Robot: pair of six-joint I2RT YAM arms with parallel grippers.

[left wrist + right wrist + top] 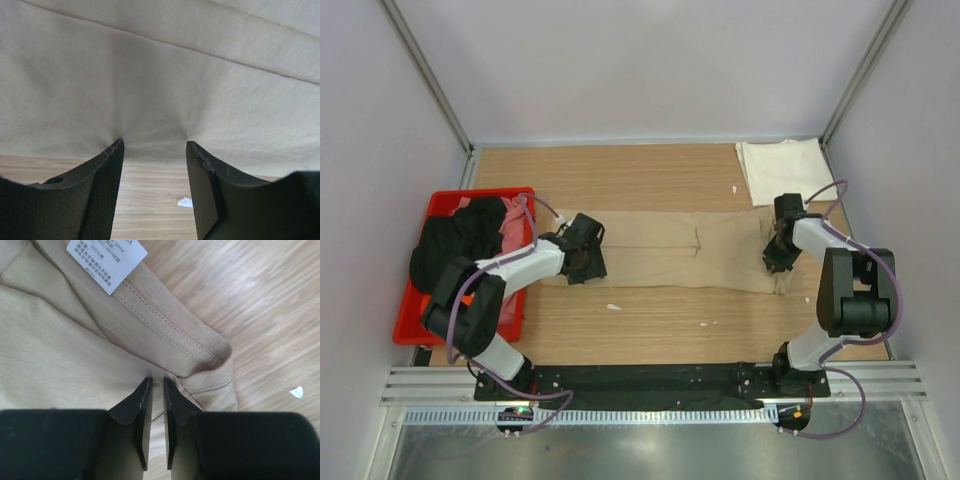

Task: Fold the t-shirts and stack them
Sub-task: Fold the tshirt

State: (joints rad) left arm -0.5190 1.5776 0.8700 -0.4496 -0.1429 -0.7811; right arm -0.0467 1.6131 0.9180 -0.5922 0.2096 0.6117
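Note:
A tan t-shirt [670, 250] lies folded in a long band across the middle of the table. My left gripper [588, 255] is at its left end. In the left wrist view it [154, 145] is open, with its fingertips [118, 146] touching the cloth's near edge [160, 100]. My right gripper [777, 258] is at the right end. It [157, 382] is shut on the tan t-shirt [75, 355] beside the ribbed collar [210, 352] and white label [106, 260]. A cream-white folded t-shirt [782, 168] lies at the back right. Black [455, 245] and pink [508, 232] shirts fill the red bin.
The red plastic bin [415, 315] stands at the left edge, next to the left arm. Small white paper scraps lie on the wooden table [613, 306] [735, 188] [297, 391] [185, 202]. Grey walls close off the back and both sides.

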